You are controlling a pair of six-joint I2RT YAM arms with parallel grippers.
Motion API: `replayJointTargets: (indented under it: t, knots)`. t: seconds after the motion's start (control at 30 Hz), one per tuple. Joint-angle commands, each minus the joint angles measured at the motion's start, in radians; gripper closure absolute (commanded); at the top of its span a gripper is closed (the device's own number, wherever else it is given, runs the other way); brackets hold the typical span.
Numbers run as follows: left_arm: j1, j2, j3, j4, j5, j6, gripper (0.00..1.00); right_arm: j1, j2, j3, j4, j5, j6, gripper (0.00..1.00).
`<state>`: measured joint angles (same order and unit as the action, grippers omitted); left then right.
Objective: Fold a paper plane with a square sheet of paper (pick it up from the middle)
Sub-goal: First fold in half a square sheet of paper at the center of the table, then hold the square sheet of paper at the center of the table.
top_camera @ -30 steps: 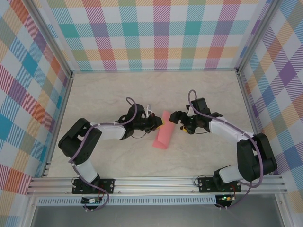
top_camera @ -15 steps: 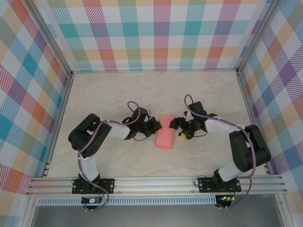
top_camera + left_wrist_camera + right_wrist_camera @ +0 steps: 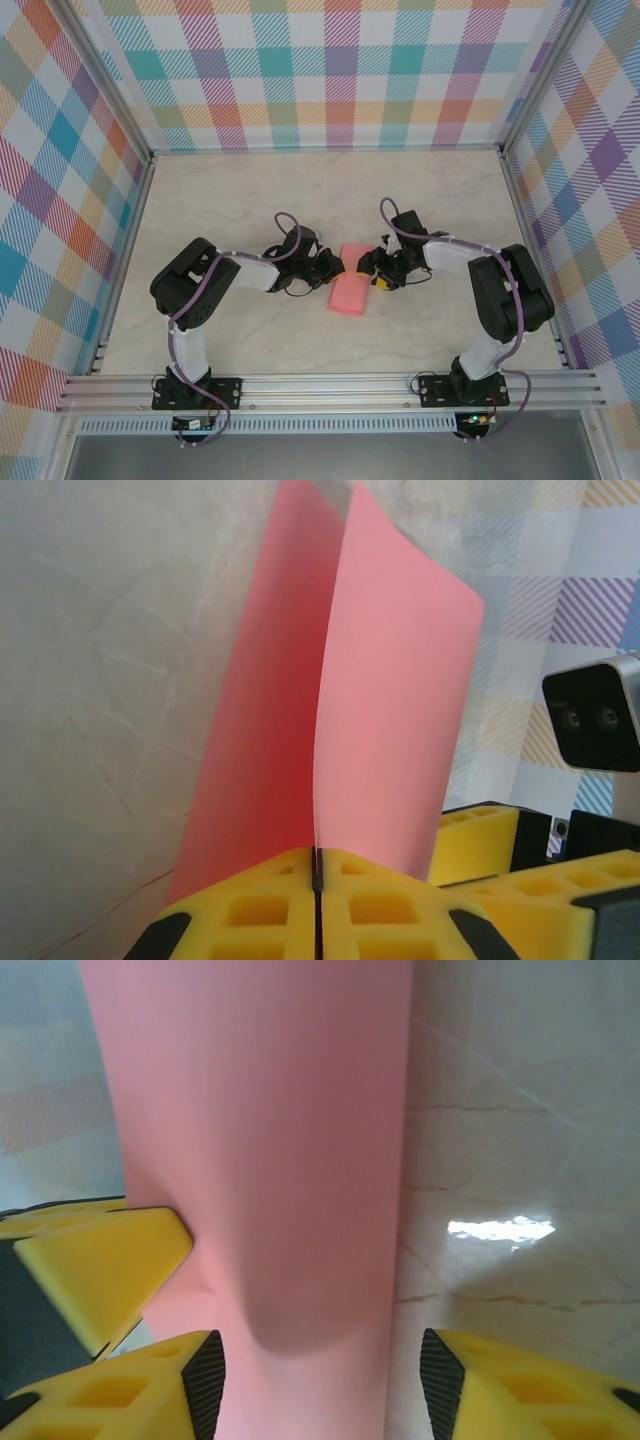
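The square sheet of paper (image 3: 350,292) is doubled over into a salmon-pink rectangle at the table's middle. In the left wrist view its two layers (image 3: 390,710) rise from my left gripper (image 3: 318,865), whose yellow pads are shut on the sheet's edge. That left gripper (image 3: 334,267) is at the paper's left long edge in the top view. My right gripper (image 3: 368,268) is at the right long edge. It is open (image 3: 320,1390), and the pink sheet (image 3: 270,1160) bulges between its fingers, touching neither pad. The left gripper's yellow finger (image 3: 100,1255) presses the sheet from the left.
The pale marbled tabletop (image 3: 250,200) stretches around the paper. Checked walls (image 3: 330,70) and metal frame posts (image 3: 130,215) bound it. A rail (image 3: 330,390) with both arm bases runs along the near edge. The right wrist camera (image 3: 595,715) faces the left gripper closely.
Both arms have drawn in and lowered toward the table. The folded paper has gone from slanted and lifted to lying squarer and lower between the grippers.
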<state>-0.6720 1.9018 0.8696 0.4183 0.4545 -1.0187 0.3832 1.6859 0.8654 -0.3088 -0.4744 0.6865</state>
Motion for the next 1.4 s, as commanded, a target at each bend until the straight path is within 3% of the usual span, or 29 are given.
replayJointTargets:
  t: [0.0,0.23,0.37,0.57,0.83,1.37]
  knots:
    - [-0.007,-0.01,0.022,-0.036,0.003,0.028,0.89,0.003,0.03,0.032,-0.046,0.011,-0.035,0.48]
    - [-0.003,-0.127,0.056,-0.239,-0.088,0.115,0.61,0.01,0.073,0.045,-0.092,0.077,-0.05,0.54]
    - [-0.003,-0.194,0.054,-0.321,-0.174,0.138,0.56,0.013,0.097,0.047,-0.104,0.099,-0.049,0.55]
    - [-0.003,-0.206,0.043,-0.297,-0.175,0.121,0.56,0.024,0.135,0.068,-0.135,0.141,-0.038,0.55]
    - [-0.003,-0.205,0.028,-0.287,-0.209,0.113,0.57,0.087,0.191,0.092,-0.179,0.296,0.004,0.54]
    - [-0.001,-0.184,0.007,-0.26,-0.243,0.144,0.59,0.109,0.254,0.082,-0.162,0.346,0.098,0.5]
